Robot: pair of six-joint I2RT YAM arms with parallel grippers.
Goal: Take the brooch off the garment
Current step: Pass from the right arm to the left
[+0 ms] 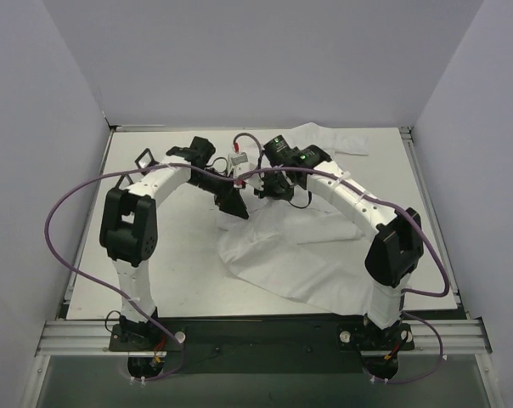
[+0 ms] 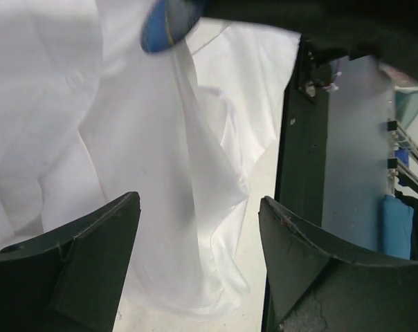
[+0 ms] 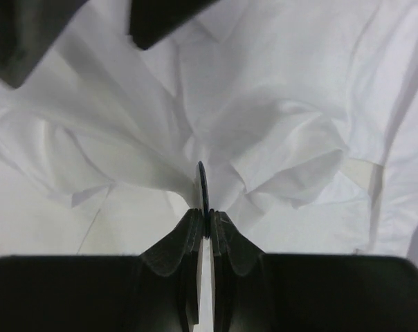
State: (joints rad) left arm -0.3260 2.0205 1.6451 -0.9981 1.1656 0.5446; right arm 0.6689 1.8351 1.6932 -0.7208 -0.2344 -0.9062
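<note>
The garment [image 1: 299, 255] is a large white shirt, crumpled across the middle and right of the table. My right gripper [image 3: 206, 221] is shut on the brooch [image 3: 202, 183], a thin dark blue disc seen edge-on, and the cloth is drawn up to it in a peak. The brooch also shows as a blue shape at the top of the left wrist view [image 2: 164, 28]. My left gripper [image 2: 198, 228] is open and holds nothing, its fingers apart over the hanging fold of the garment [image 2: 160, 173]. In the top view, the left gripper [image 1: 235, 202] and right gripper [image 1: 269, 189] are close together over the shirt's upper left part.
The white table [image 1: 163, 255] has a dark frame along its front edge, which shows in the left wrist view [image 2: 299, 173]. Purple cables [image 1: 61, 246] loop out beside both arms. White walls enclose the left, back and right sides.
</note>
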